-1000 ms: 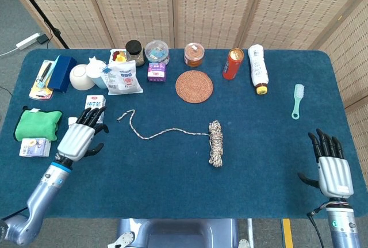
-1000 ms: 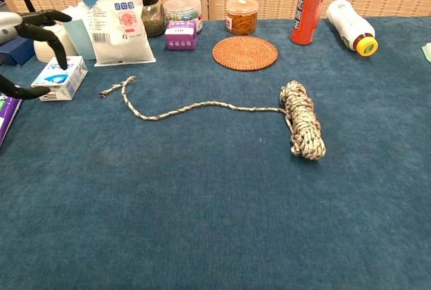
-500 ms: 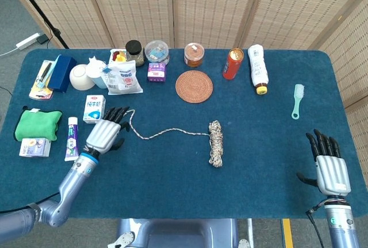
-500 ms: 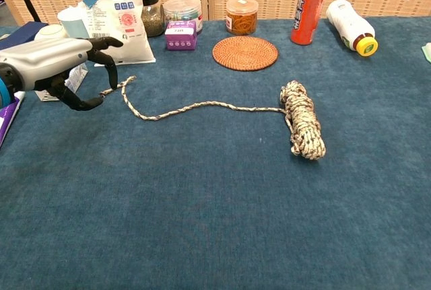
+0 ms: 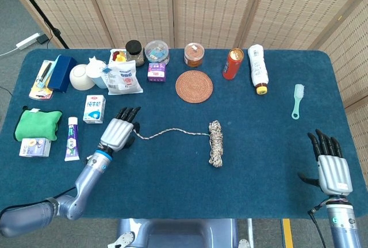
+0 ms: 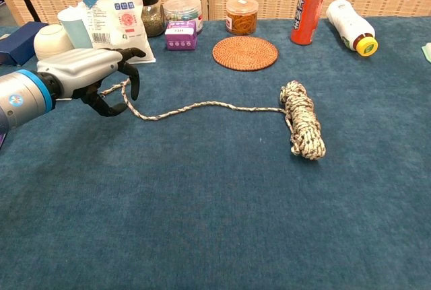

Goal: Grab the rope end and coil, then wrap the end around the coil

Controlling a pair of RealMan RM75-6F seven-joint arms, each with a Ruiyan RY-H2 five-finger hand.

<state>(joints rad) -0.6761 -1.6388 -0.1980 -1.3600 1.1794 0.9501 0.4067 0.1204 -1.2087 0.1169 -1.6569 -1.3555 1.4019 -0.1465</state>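
The speckled rope lies on the blue table. Its coil (image 5: 215,142) (image 6: 303,127) is at the centre right, and a loose strand (image 5: 172,132) (image 6: 202,106) runs left from it. My left hand (image 5: 119,132) (image 6: 94,75) is palm down over the strand's far left part, fingers spread and curled down. In the chest view the rope end (image 6: 114,89) lies on the cloth between thumb and fingers, not gripped. The head view hides the end under the hand. My right hand (image 5: 332,164) is at the table's near right corner, fingers straight and apart, holding nothing.
Along the back stand a white pouch (image 5: 123,77), jars, a woven coaster (image 5: 194,86), an orange can (image 5: 232,64) and a white bottle (image 5: 258,68). A milk carton (image 5: 94,109), toothpaste tube (image 5: 71,137) and green cloth (image 5: 37,124) lie left of my left hand. A brush (image 5: 296,100) lies right.
My left hand has moved right from beside the milk carton to over the rope end. The rope and the right hand have stayed in place.
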